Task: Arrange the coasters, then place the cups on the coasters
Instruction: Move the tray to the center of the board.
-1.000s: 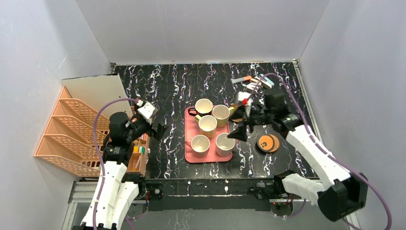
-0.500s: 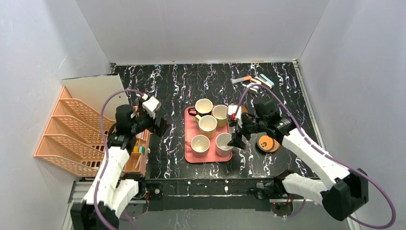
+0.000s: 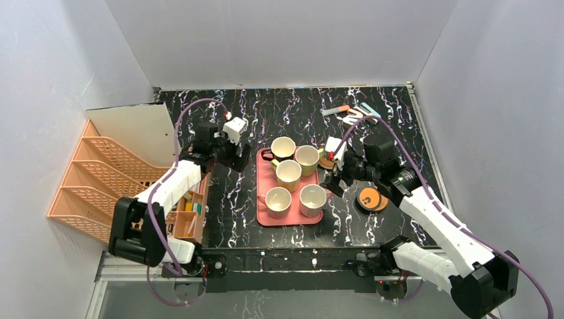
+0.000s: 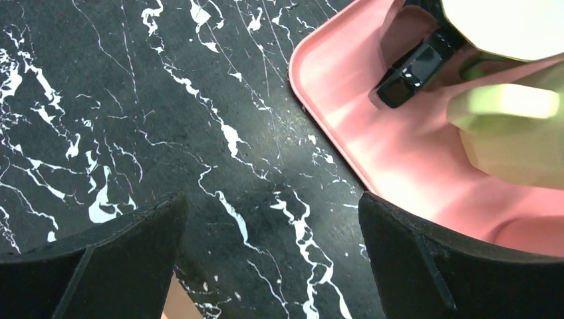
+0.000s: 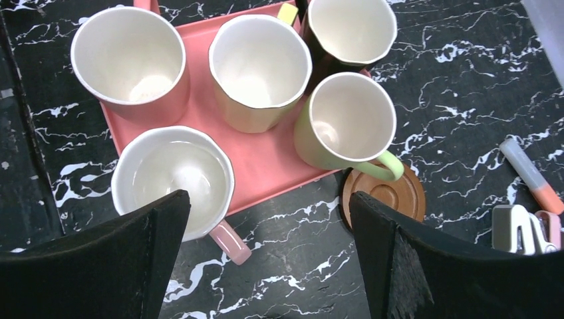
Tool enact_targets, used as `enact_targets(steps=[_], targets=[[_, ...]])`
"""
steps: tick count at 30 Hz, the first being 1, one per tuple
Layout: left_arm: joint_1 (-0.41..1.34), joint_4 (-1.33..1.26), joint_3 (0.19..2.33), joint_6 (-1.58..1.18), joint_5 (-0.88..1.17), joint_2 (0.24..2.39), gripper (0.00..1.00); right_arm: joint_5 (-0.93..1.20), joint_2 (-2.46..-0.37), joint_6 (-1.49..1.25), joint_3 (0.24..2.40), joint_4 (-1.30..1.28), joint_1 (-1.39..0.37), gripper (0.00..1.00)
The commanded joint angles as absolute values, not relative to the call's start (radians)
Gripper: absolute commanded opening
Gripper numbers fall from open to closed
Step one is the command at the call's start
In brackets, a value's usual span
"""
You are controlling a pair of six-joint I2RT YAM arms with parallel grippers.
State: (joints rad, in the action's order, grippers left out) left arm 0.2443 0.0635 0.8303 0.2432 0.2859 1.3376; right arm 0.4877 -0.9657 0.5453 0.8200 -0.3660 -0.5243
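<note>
Glossy ceramic cups (image 5: 259, 70), smooth pink plastic tray (image 5: 266, 163) (black marble-look tabletop (image 4: 133, 100), faintly scratched)

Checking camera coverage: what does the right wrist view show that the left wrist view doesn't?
Right wrist only: all five mugs seen from above, a brown coaster beside the tray, a marker, the open right pincer. Left wrist only: the open left pincer over the table at the tray's corner. Both: pink tray, black marbled table, the dark mug.
</note>
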Motion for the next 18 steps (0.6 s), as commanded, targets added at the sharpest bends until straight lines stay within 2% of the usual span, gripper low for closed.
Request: enact_targets(steps=[1, 8, 18], targets=[[0.304, 0.048, 0.875, 0.244, 0.172, 1.403, 0.98, 0.479, -0.929, 0.532, 0.819, -0.315, -0.512, 0.99], [0.403, 0.021, 0.894, 0.252, 0.081, 1.511, 0.98, 0.473, -0.895, 0.536, 0.809, -0.309, -0.506, 0.99], [0.435, 0.019, 0.94, 0.245, 0.069, 1.648, 0.98, 0.46, -0.875, 0.537, 0.799, -0.296, -0.503, 0.99]])
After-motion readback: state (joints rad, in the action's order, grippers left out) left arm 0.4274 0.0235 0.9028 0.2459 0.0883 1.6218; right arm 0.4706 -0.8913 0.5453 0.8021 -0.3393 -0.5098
